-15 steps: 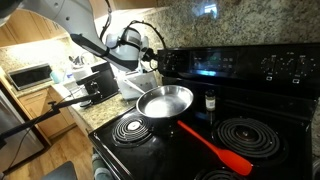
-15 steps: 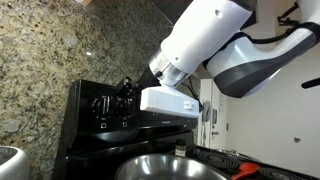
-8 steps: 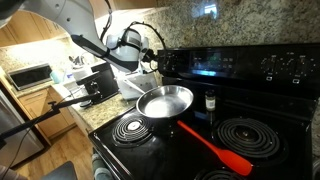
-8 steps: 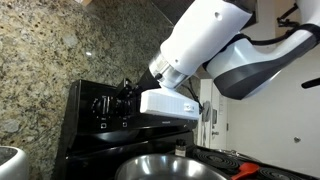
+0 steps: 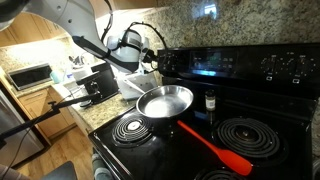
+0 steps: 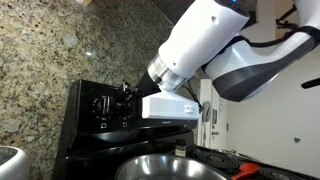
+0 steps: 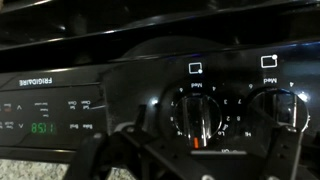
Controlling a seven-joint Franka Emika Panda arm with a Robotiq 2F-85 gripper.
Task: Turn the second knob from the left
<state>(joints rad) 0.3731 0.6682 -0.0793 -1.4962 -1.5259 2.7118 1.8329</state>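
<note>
Presently, wrist view: the hand (image 7: 200,150) is spread as wide as it goes and grips nothing. Its dark fingers (image 7: 112,152) rise from the bottom edge on either side of a knob (image 7: 200,117) on the stove's black control panel (image 7: 120,75). This knob sits between the green clock (image 7: 42,128) and the outer knob (image 7: 277,105). Since the outer one is the end of the row, I take the framed one to be the second from the left. I cannot tell whether the fingers touch it.

Handling, as a judgement: hard glossy plastic, rigid, fixed to the panel, free only to rotate. It is probably stiff at first and may need pressing in. The smooth sides could slip, so pinch squarely across opposite flanks, centred on its axis.

Exterior view: the hand (image 5: 154,61) is at the left end of the panel, up against the knobs there. On the stove top (image 5: 270,105) a steel pan (image 5: 165,100) sits on a burner with nothing in it. A red spatula (image 5: 215,148) lies beside it, and a small jar (image 5: 210,100) stands behind; its contents are unreadable.

Exterior view, along the panel: the fingertips of the hand (image 6: 127,93) are close to the knob row, apparently at the further knob. The pan's rim (image 6: 170,163) is bare at the bottom edge.
</note>
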